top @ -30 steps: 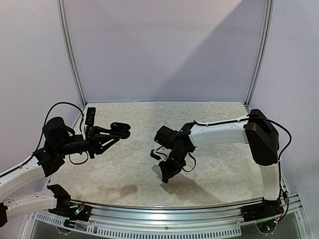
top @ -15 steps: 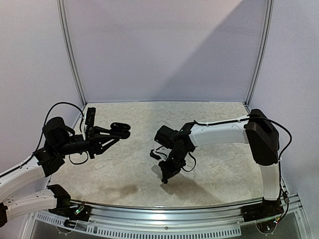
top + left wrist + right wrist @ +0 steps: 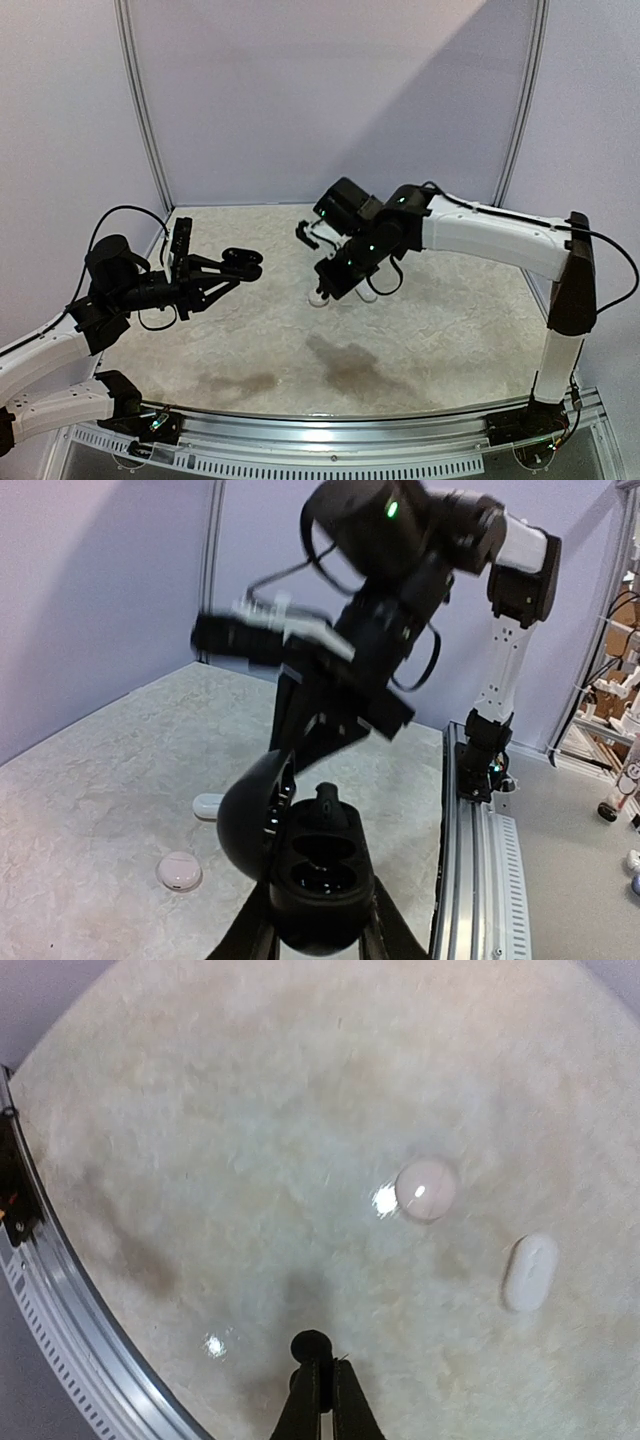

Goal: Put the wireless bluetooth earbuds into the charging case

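1. One black earbud point(image 3: 312, 1344), risen with the right arm from low over the table point(image 3: 450, 330) to mid-air, nearer the left arm; nipped at the tips of the right gripper point(image 3: 321, 1368), jaws all but closed.
2. Black charging case point(image 3: 318, 875), lid open, clamped in the left gripper point(image 3: 318, 925), off the table.
3. Below: round white case point(image 3: 426, 1189) and oval white case point(image 3: 530, 1271), apart; bare top runs to the rail point(image 3: 60, 1290).

The table point(image 3: 450, 330) is overlooked from high behind its near edge, and shared by the level left-wrist and downward right-wrist views.
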